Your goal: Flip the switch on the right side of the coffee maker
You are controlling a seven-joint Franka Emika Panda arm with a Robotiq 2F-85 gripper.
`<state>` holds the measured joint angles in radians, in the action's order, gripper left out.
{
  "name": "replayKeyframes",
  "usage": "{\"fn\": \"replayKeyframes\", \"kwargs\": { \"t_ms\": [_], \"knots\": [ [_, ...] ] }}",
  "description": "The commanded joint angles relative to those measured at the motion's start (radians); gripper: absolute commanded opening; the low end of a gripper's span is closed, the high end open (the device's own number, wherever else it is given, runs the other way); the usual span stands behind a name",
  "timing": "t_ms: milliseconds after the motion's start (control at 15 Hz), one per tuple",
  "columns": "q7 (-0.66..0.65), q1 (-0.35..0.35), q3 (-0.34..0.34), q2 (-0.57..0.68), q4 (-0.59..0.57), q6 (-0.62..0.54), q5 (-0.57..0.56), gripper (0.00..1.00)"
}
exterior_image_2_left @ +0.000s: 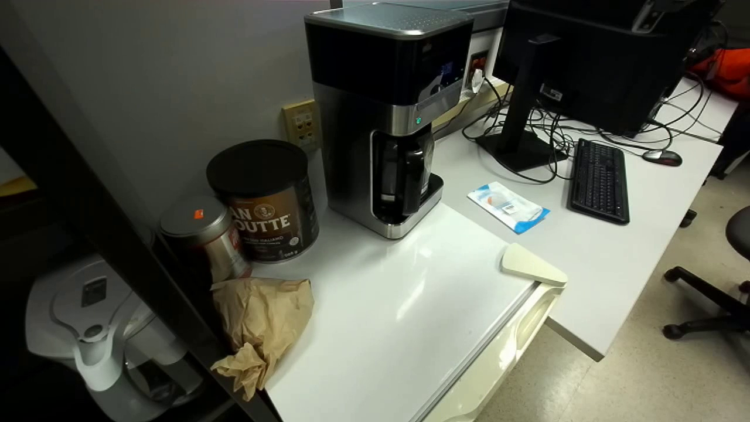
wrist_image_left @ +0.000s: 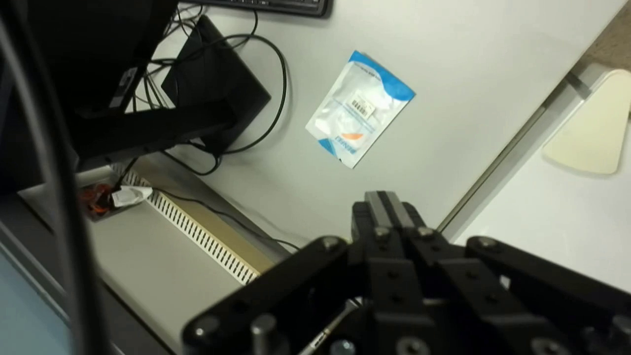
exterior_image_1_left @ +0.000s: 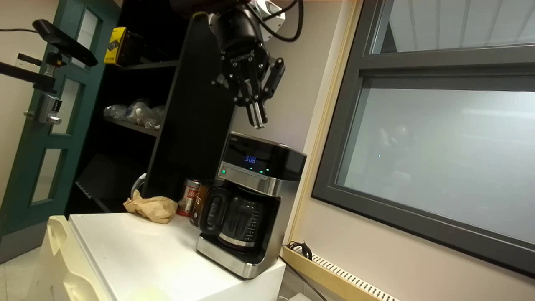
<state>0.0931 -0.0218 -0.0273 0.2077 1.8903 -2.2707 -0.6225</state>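
Note:
The boxy black-and-silver coffee maker stands upright on a white surface in both exterior views [exterior_image_1_left: 273, 186] [exterior_image_2_left: 357, 117]. Its bluish control display [exterior_image_1_left: 250, 159] reads lit digits on the upper front. A green-lit button [exterior_image_1_left: 223, 172] shows on the silver strip, also in an exterior view [exterior_image_2_left: 418, 121]. The dark glass carafe [exterior_image_1_left: 240, 219] sits inside. I cannot make out a switch on the side face. My gripper [exterior_image_1_left: 260, 125] points down out to the side of the coffee maker, higher than its top, apart from it. In the wrist view the fingertips [wrist_image_left: 388, 207] are together, holding nothing. A thin silver strip behind the gripper there is unclear.
A reddish can [exterior_image_1_left: 189, 196], a brown coffee tin [exterior_image_2_left: 272, 217] and a crumpled paper bag [exterior_image_2_left: 263, 328] stand beside the coffee maker. A dark shelf [exterior_image_1_left: 196, 104], the window frame [exterior_image_1_left: 340, 138], a monitor [exterior_image_2_left: 586, 70], cables and a white-blue packet [wrist_image_left: 360, 108] are around.

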Motion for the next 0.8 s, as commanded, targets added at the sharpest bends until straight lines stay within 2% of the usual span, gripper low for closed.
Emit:
{"fn": "replayKeyframes", "kwargs": {
  "t_ms": [0, 267, 733],
  "knots": [
    [-0.015, 0.014, -0.011, 0.075, -0.046, -0.139, -0.051, 0.0],
    [-0.018, 0.027, -0.021, 0.136, -0.05, -0.286, -0.11, 0.0],
    [-0.016, 0.054, -0.036, 0.25, -0.119, -0.406, -0.136, 0.0]
  ]
}}
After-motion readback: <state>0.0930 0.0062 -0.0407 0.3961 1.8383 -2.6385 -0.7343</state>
